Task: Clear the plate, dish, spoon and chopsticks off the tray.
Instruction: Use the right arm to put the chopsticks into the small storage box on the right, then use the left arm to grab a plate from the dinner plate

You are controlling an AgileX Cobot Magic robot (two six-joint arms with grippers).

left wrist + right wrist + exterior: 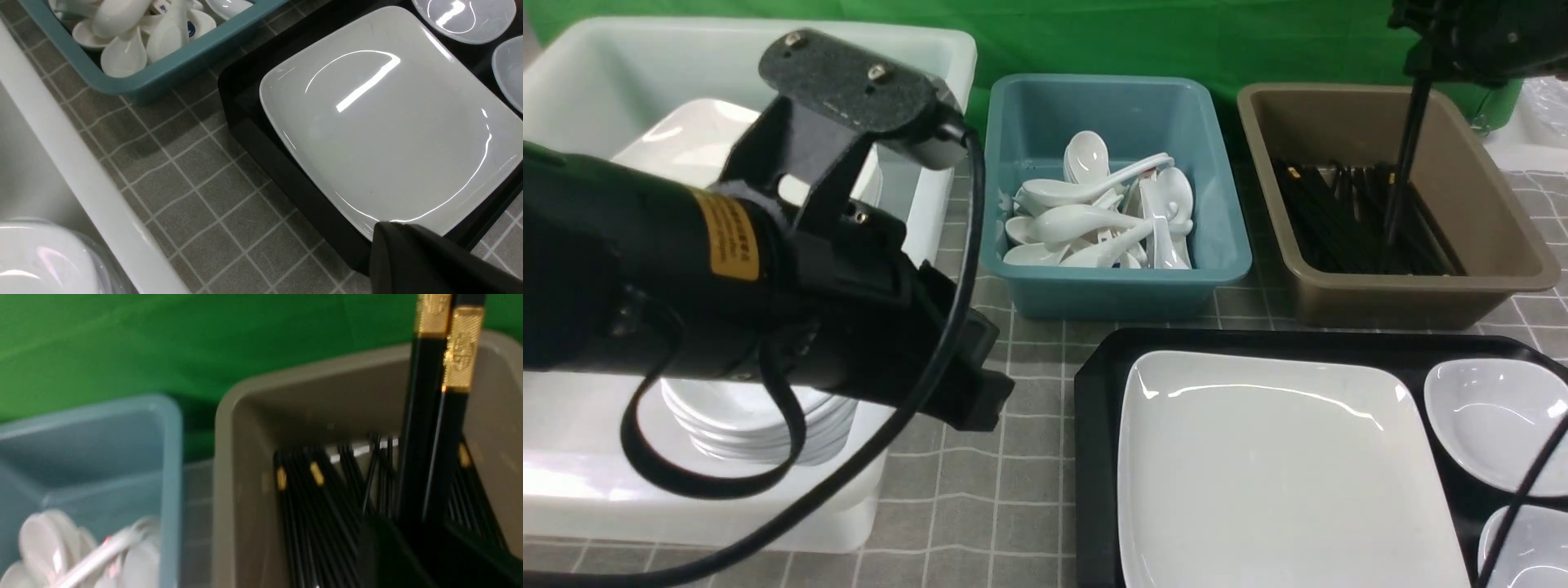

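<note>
The white square plate (1274,474) lies on the black tray (1094,384); it also shows in the left wrist view (384,122). A small white dish (1494,425) and a second one (1531,547) sit on the tray's right side. My left gripper (984,400) is shut and empty, hovering left of the tray; in its wrist view it (386,228) is over the plate's near corner. My right gripper (1421,69) is shut on the black chopsticks (1401,163), held upright with tips in the brown tub (1486,278); their gold bands show (457,347). No spoon shows on the tray.
A teal tub (1111,294) behind the tray holds several white spoons. The brown tub holds several black chopsticks. A large white bin (572,490) at left holds stacked plates and dishes under my left arm. The table has a grey checked cloth (980,506).
</note>
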